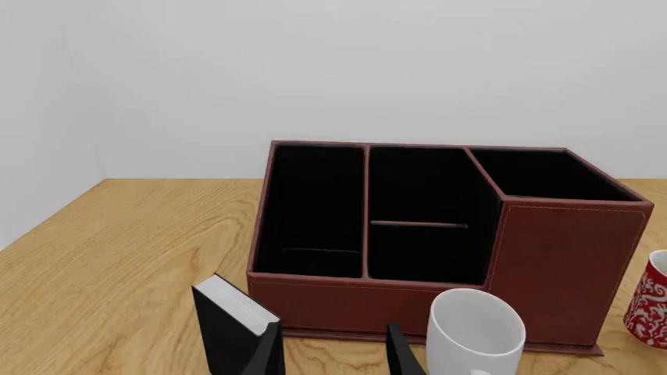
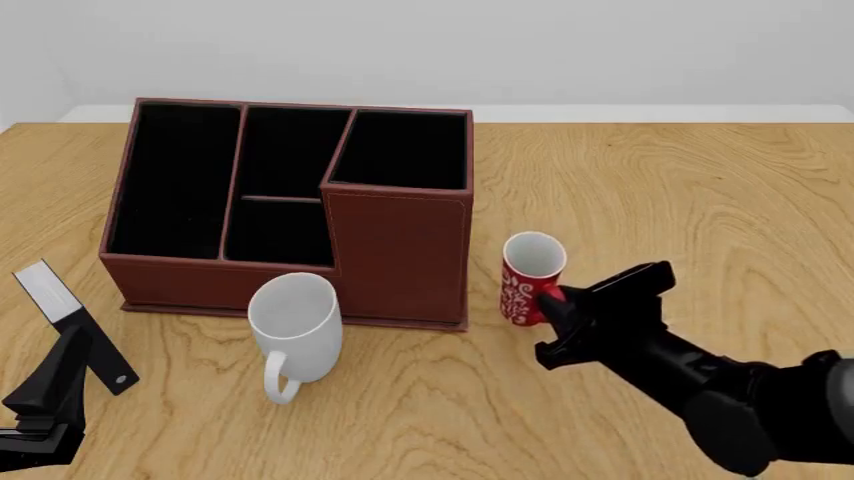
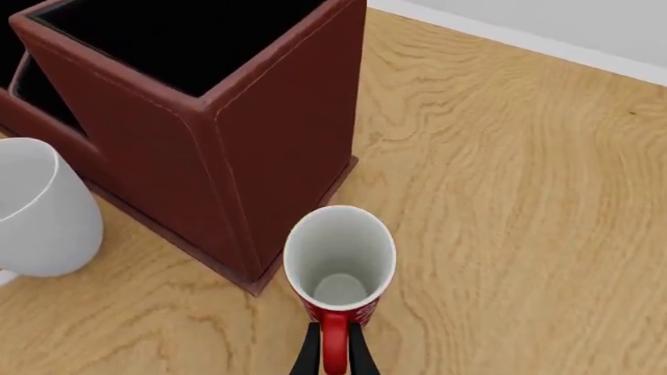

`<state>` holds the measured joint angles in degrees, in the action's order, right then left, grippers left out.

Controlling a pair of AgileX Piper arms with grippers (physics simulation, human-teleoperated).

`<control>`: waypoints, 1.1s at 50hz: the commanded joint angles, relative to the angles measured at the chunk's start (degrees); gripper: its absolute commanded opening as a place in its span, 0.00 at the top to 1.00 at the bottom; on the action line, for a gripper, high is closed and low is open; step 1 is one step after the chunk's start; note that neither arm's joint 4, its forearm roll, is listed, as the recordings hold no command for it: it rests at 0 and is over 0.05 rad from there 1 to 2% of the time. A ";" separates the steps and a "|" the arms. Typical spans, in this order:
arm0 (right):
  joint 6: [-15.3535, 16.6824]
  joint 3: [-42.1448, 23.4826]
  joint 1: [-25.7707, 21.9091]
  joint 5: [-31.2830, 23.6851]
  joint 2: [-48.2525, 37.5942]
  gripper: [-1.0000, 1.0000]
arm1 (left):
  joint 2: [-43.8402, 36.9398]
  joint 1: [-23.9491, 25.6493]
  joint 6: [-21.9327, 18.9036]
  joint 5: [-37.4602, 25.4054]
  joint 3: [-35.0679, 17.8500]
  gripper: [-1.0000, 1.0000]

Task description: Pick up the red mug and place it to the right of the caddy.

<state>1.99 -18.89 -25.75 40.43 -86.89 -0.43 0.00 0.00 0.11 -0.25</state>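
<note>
The red mug (image 2: 530,280) with a white pattern stands upright just right of the reddish-brown caddy (image 2: 287,195), close to its taller section. My right gripper (image 2: 553,312) reaches it from the near right. In the right wrist view the gripper (image 3: 333,348) is shut on the mug's red loop handle, below the white inside of the mug (image 3: 340,258). I cannot tell whether the mug rests on the table. My left gripper (image 2: 51,395) is open and empty at the near left. In the left wrist view the left gripper (image 1: 331,355) faces the caddy (image 1: 417,226), with the mug (image 1: 651,301) at the frame's edge.
A larger plain white mug (image 2: 296,325) stands against the caddy's near side, its handle toward me. It also shows in both wrist views (image 1: 474,332) (image 3: 37,211). A small black-and-white slab (image 2: 67,310) stands beside my left gripper's finger. The wooden table (image 2: 694,190) extends to the right.
</note>
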 commanded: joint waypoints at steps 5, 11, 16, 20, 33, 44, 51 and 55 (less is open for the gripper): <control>-1.07 -0.23 -0.09 2.03 -2.46 1.00 | 0.00 0.00 0.00 0.00 0.00 0.00; -1.15 -0.29 -0.21 2.24 -2.93 1.00 | 0.00 0.00 0.00 0.00 0.00 0.00; -1.22 -0.27 -0.36 2.54 -3.35 1.00 | 0.00 0.00 0.00 0.00 0.00 0.00; -1.38 -0.37 -0.40 2.56 -3.63 1.00 | 0.00 0.00 0.00 0.00 0.00 0.00; -1.45 -0.46 -0.29 3.51 -5.36 1.00 | 0.00 0.00 0.00 0.00 0.00 0.00; -1.52 -0.33 -0.37 3.72 -5.69 1.00 | 0.00 0.00 0.00 0.00 0.00 0.00; -1.73 -0.22 -0.39 4.02 -6.07 1.00 | 0.00 0.00 0.00 0.00 0.00 0.00; -1.96 -0.09 -0.58 3.69 -5.73 1.00 | 0.00 0.00 0.00 0.00 0.00 0.00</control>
<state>1.33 -19.35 -25.88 44.23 -92.12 -0.43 0.00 0.00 0.11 -0.25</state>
